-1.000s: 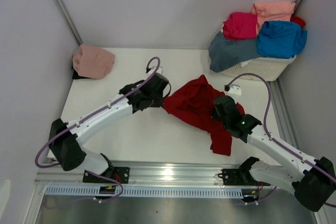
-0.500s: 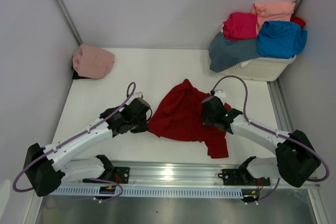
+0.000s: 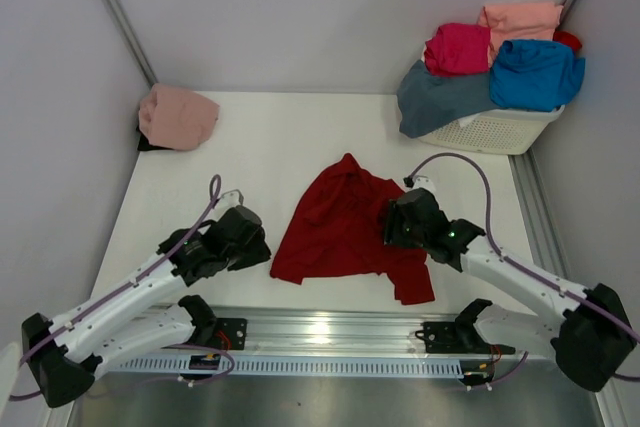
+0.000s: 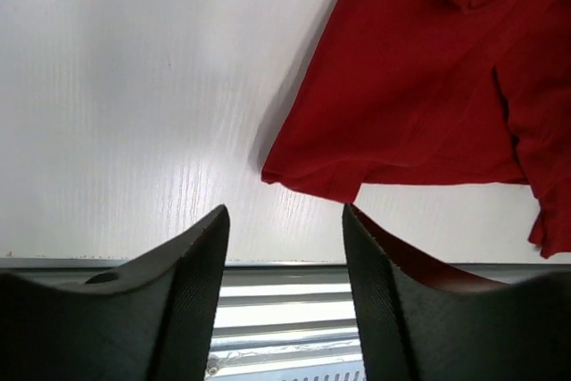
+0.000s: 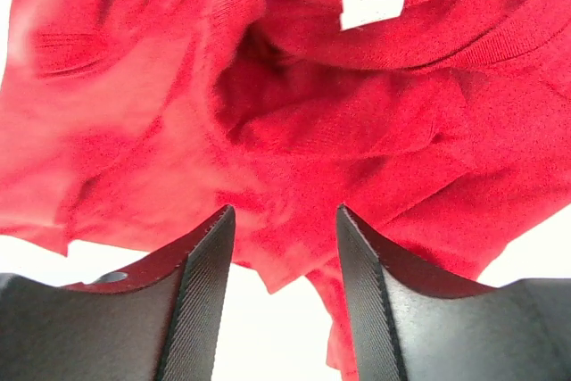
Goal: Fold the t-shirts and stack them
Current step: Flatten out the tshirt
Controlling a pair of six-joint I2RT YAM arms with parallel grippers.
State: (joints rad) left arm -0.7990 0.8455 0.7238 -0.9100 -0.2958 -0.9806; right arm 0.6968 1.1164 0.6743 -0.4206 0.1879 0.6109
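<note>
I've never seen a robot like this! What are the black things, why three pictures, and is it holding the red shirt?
Those are two robot arms bolted to a table. One picture looks down from above; the other two come from cameras on the wrists, so the black wedges are each arm's own fingers. A red shirt lies crumpled in the middle, a pink shirt at the far left, more shirts in a basket. The left gripper and right gripper are open, holding nothing.
</note>
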